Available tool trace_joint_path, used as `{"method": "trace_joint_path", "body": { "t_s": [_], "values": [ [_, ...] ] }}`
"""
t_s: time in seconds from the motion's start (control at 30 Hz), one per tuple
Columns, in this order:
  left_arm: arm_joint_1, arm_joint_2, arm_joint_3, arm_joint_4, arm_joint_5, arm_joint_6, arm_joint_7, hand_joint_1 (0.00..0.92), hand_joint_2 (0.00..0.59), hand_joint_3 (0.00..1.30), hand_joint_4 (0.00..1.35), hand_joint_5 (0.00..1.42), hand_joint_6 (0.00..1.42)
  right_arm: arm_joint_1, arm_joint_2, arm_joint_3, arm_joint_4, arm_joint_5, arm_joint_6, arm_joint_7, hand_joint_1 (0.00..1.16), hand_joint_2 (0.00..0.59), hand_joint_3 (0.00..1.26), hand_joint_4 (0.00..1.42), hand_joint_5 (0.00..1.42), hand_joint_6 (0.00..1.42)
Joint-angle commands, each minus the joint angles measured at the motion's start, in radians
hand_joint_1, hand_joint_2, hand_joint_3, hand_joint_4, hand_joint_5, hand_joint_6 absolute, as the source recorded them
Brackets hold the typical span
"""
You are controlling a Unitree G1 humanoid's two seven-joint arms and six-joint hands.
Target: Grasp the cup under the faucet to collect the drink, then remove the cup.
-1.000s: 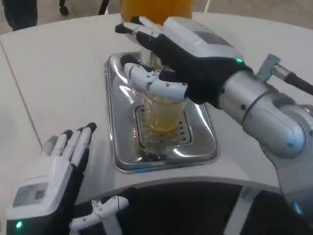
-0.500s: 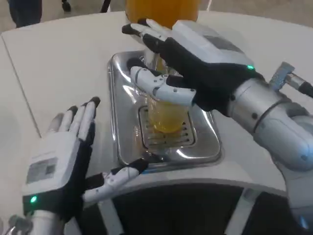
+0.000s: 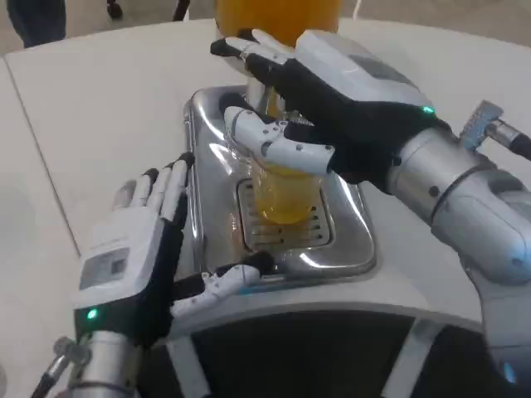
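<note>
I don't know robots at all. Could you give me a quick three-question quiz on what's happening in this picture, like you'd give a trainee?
1. True or false: the right hand grips the cup.
2. What does the cup stand on? A) bare white table B) metal drip tray C) a plate
3. Fill in: the left hand holds ____, its fingers spread beside the tray.

Key: 1 false. 2 B. 3 nothing. The cup already holds yellow drink, and the orange dispenser tank stands behind it.
</note>
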Motion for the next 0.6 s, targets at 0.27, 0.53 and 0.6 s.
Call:
{"method": "trace_joint_path", "body": {
  "t_s": [0.27, 0.53, 0.6],
  "values": [
    [-0.065, -0.020, -0.042, 0.072, -0.004, 0.012, 0.027, 0.119, 0.059, 0.00, 0.00, 0.00, 0.00, 0.119, 0.077, -0.097, -0.033, 0.036, 0.016, -0.064, 0.17, 0.583, 0.09, 0.00, 0.02, 0.03],
    [-0.082, -0.031, -0.054, 0.099, -0.005, 0.009, 0.051, 0.126, 0.058, 0.00, 0.00, 0.00, 0.00, 0.309, 0.115, -0.242, -0.179, 0.088, -0.074, -0.203, 0.33, 0.583, 0.05, 0.00, 0.00, 0.02],
    [-0.079, -0.035, -0.058, 0.101, -0.008, 0.001, 0.068, 0.142, 0.058, 0.00, 0.00, 0.00, 0.00, 0.337, 0.073, -0.284, -0.225, 0.099, -0.083, -0.174, 0.33, 0.583, 0.04, 0.00, 0.00, 0.02]
  ]
}}
